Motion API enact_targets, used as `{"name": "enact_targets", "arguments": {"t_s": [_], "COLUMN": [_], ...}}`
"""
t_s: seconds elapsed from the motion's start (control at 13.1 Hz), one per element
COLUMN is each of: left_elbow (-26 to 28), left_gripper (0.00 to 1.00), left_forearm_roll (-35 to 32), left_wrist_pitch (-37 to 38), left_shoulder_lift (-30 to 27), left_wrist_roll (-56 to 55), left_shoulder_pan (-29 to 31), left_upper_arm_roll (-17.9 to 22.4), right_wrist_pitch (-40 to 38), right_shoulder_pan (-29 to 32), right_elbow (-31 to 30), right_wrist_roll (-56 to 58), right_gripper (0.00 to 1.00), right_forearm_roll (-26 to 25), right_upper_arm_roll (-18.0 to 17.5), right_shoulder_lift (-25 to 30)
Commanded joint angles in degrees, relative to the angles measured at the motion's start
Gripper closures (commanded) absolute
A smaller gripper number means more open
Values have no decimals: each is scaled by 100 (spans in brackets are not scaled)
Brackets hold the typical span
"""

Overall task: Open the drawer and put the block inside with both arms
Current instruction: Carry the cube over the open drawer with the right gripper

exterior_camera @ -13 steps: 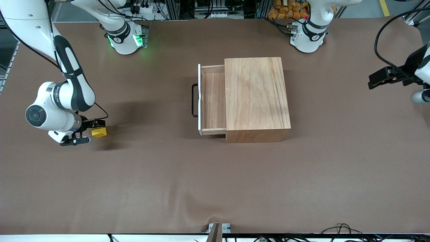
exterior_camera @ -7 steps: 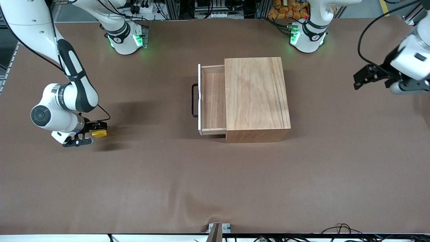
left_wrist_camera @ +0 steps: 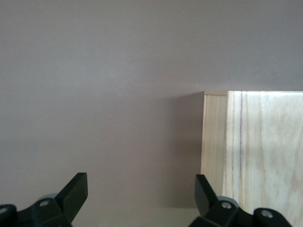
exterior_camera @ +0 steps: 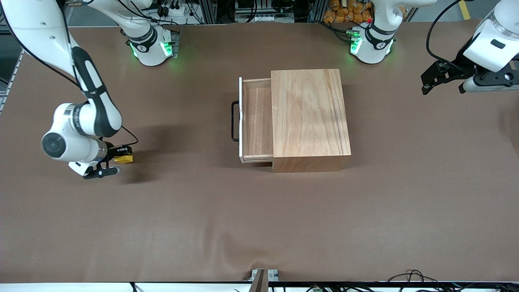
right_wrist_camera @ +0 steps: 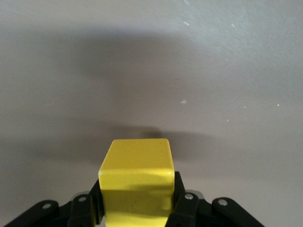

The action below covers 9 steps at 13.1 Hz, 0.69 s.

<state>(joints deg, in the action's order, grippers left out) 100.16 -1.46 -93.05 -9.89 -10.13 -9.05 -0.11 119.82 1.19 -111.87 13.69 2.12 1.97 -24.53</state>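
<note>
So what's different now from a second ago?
The right gripper closed on the yellow block and now holds it, shifting slightly toward the box. The left gripper, open and empty, moved toward the robots' bases, over the left arm's end of the table. The box and its open drawer did not move.

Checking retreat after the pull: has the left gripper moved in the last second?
Yes. The left gripper has moved toward its base at the table's edge, away from the wooden box.
</note>
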Motion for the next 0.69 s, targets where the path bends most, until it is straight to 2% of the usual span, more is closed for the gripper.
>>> {"name": "enact_targets", "arguments": {"t_s": [0.0, 0.15, 0.46, 0.61], "left_elbow": [-207, -251, -243, -243], "left_gripper": [0, 0, 0, 0], "left_forearm_roll": [181, 278, 199, 190], "left_wrist_pitch": [130, 130, 173, 165], "left_shoulder_lift": [84, 154, 172, 189], "left_wrist_roll": [-33, 2, 20, 142], "left_shoulder_pan": [18, 18, 9, 18], "left_upper_arm_roll": [-24, -15, -24, -33], "right_wrist_pitch": [-1816, -2445, -2455, -2446], "right_shoulder_pan": [-83, -530, -1970, -2499], "right_elbow": [1408, 2132, 2793, 2846], "right_wrist_roll": [-68, -321, -3507, -4092], "right_gripper": [100, 100, 100, 100], "right_forearm_roll": [717, 833, 983, 1201], "right_upper_arm_roll": [-170, -346, -645, -654], "right_shoulder_lift": [124, 124, 107, 115]}}
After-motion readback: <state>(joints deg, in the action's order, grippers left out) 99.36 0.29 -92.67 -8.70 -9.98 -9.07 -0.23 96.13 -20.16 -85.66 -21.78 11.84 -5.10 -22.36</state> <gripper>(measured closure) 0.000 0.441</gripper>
